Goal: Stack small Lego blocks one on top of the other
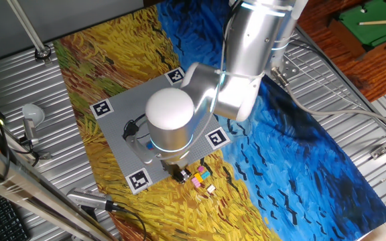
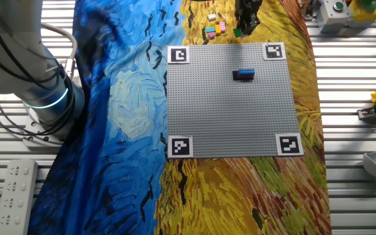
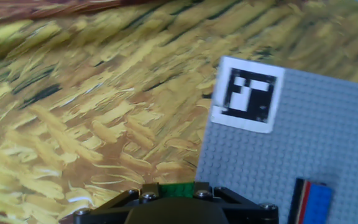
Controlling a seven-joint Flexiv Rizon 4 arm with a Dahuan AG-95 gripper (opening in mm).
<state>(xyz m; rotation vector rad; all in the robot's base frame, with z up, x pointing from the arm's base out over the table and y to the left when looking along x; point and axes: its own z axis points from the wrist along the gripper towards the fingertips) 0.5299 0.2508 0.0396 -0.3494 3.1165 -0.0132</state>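
Note:
My gripper [image 2: 245,25] hangs over the yellow cloth just beyond the far edge of the grey baseplate [image 2: 234,124]. In the hand view a small green Lego block [image 3: 174,188] sits between the jaws, which are closed on its sides. The same green block shows under the fingers in the other fixed view [image 2: 237,31]. A blue block [image 2: 243,74] stands on the baseplate, with a red layer showing at its side in the hand view [image 3: 316,202]. Loose pink, yellow and white blocks [image 2: 215,27] lie on the cloth beside the gripper; they also show in one fixed view [image 1: 201,177].
The baseplate has black-and-white tags at its corners [image 3: 247,93]. The arm's body [image 1: 179,114] covers much of the plate in one fixed view. Metal table edges, cables and a grey fixture [image 2: 335,13] lie around the cloth.

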